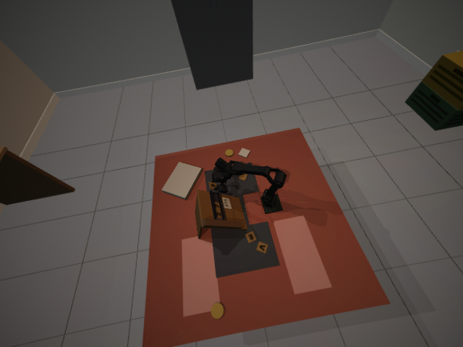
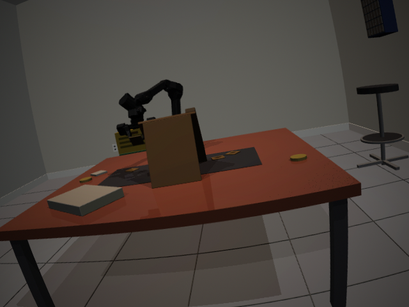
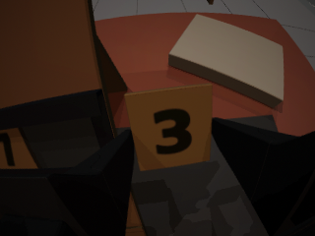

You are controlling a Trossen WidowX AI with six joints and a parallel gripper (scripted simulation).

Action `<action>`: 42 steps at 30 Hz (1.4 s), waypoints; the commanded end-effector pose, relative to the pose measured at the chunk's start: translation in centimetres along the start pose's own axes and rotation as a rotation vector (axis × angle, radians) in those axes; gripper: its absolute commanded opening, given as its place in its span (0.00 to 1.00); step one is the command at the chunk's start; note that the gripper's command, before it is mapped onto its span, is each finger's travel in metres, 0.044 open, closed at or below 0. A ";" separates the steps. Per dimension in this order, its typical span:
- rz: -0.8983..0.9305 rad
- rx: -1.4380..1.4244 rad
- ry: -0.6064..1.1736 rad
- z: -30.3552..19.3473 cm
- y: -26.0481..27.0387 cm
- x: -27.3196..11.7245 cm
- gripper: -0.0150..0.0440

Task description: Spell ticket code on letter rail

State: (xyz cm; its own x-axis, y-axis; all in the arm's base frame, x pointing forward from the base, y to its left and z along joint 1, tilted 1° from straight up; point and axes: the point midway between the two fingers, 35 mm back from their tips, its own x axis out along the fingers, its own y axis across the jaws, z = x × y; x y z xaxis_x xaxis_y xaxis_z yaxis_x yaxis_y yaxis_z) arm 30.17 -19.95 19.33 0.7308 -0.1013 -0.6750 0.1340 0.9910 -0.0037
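Note:
My gripper (image 1: 215,183) (image 2: 133,134) (image 3: 172,130) is shut on the orange tile marked 3 (image 3: 172,129), held upright above the table beside the rail's end. The sloped brown board (image 1: 235,215) (image 2: 171,151) carries the black rail (image 1: 214,197) (image 3: 74,104). Two tiles stand in the rail: one like a 7 (image 1: 217,205), partly seen in the wrist view (image 3: 11,148), and one like a Z (image 1: 218,215). The ticket (image 1: 226,202) is too small to read. Loose tiles lie flat: an E-like one (image 1: 250,236) (image 2: 218,157), a V-like one (image 1: 262,246) (image 2: 232,152) and a partly hidden one (image 1: 242,176) (image 2: 132,169).
A pale flat box (image 1: 182,180) (image 2: 85,195) (image 3: 226,54) lies near the board on the gripper's side. A small yellow disc (image 1: 228,152) (image 2: 85,178) and a white card (image 1: 244,152) (image 2: 99,173) lie beyond the arm. Another yellow disc (image 1: 217,310) (image 2: 298,157) lies at the far end.

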 end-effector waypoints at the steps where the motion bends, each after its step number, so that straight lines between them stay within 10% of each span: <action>1: -0.005 0.005 0.001 -0.1 0.2 0.0 0.25; 42: -0.003 0.007 0.001 -0.1 2.3 0.1 0.25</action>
State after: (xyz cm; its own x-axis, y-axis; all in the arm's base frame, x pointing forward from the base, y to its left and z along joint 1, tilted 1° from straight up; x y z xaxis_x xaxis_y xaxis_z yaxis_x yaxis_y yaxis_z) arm 30.50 -17.86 19.29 0.7309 -0.0999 -0.6751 0.1340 0.9910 -0.0016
